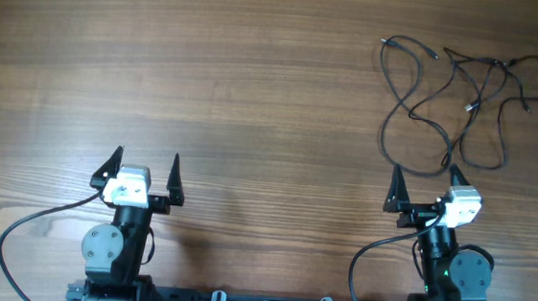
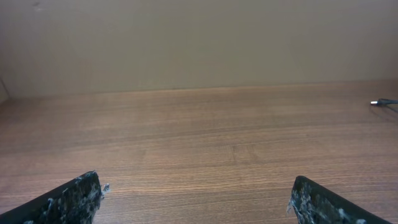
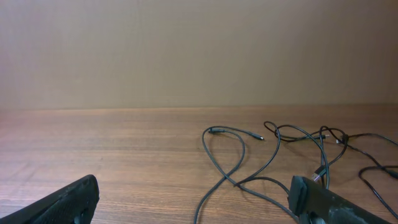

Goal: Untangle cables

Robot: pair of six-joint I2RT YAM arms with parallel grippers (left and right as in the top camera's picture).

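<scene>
The cables point(image 1: 466, 104) lie in loose tangled loops on the table point(image 1: 254, 92) just beyond the right gripper point(image 1: 425, 170), which is spread wide and empty, as is the left gripper point(image 1: 146, 155).

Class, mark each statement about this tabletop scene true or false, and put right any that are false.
1. The cables lie on the wooden table, ahead of the right gripper. True.
2. The left gripper holds a cable. False: it is open and holds nothing, far from the cables.
3. The right gripper is open. True.
4. The cables are wound in one tight coil. False: they sprawl in loose loops that cross each other.
</scene>
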